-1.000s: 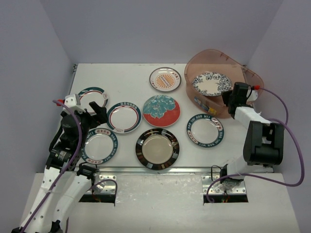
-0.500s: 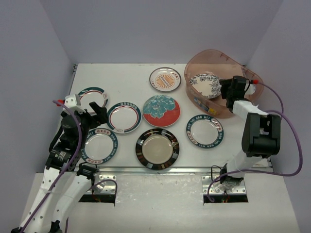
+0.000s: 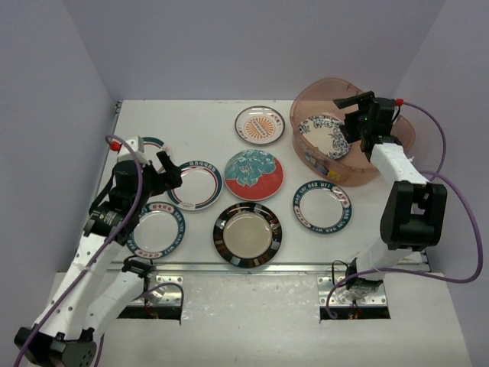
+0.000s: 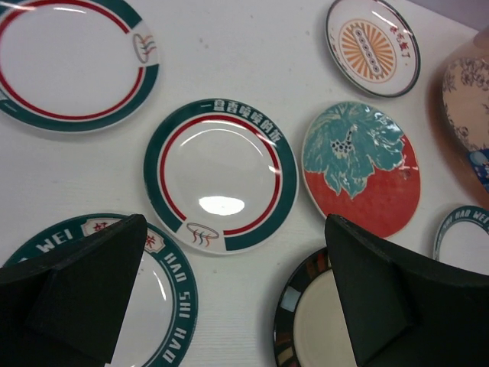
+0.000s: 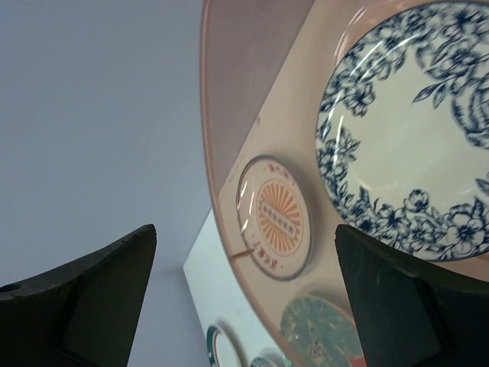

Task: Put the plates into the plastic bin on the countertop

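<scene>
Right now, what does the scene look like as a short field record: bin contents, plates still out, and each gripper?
in bin: blue-patterned plate, inside the plastic bin
on countertop: seven plates visible
countertop plates: orange-centred plate; teal-and-red floral plate; black-rimmed plate; four teal-rimmed plates
right gripper: open, empty, above the bin
left gripper: open, empty, over the plates on the left
task status: unfinished
</scene>
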Controlling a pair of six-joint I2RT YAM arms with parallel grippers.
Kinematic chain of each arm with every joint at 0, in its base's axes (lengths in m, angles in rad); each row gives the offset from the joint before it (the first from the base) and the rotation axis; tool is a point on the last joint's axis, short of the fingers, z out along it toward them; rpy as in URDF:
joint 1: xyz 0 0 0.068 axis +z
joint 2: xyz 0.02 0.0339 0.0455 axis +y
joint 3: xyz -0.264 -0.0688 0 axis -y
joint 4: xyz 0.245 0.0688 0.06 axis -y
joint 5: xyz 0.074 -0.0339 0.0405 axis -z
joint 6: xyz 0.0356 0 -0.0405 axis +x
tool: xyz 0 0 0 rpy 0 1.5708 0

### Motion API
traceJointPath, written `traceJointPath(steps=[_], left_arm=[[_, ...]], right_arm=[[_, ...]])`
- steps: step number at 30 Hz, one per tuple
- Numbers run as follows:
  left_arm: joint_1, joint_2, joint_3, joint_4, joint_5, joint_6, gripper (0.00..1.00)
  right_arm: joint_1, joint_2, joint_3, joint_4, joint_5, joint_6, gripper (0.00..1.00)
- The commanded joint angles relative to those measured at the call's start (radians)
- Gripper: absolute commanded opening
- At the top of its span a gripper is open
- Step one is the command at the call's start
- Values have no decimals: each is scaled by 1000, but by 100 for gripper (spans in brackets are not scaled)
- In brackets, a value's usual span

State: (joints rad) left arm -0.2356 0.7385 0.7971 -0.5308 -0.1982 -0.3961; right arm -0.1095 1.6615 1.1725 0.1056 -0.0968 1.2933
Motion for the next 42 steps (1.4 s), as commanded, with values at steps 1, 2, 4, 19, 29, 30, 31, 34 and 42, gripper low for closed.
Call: traceJointPath(steps=[1,2,4,19,29,30,31,34,42], left_arm=[[-10,159,111,80,238,-68,100],[-10,223,140,110,299,-79,100],[-10,333,202,139,367,-91,100],[-7,1444,1211,-174,677,282,98],[-33,1622,1229,-291,720,413,80],[-37,1630,1222,-295,719,430,79],[-37,1631,1214,-290,712,430,78],[-37,1643,1200,-283,697,434,72],[-38,1712,1175,-271,698,426,31]], right_arm=[[91,-70,132,-38,-167,-239,99],[103,-93,166,-63,-173,-283,99],[183,-133,229,-187,-148,-444,99],[258,-685,-284,-320,-679,-859,99],[258,-742,-324,-401,-694,-932,99],[258,-739,-324,-396,-699,-930,99],[258,-736,-326,-388,-710,-925,99],[258,-729,-334,-370,-731,-908,99],[258,-724,-362,-323,-787,-903,99]])
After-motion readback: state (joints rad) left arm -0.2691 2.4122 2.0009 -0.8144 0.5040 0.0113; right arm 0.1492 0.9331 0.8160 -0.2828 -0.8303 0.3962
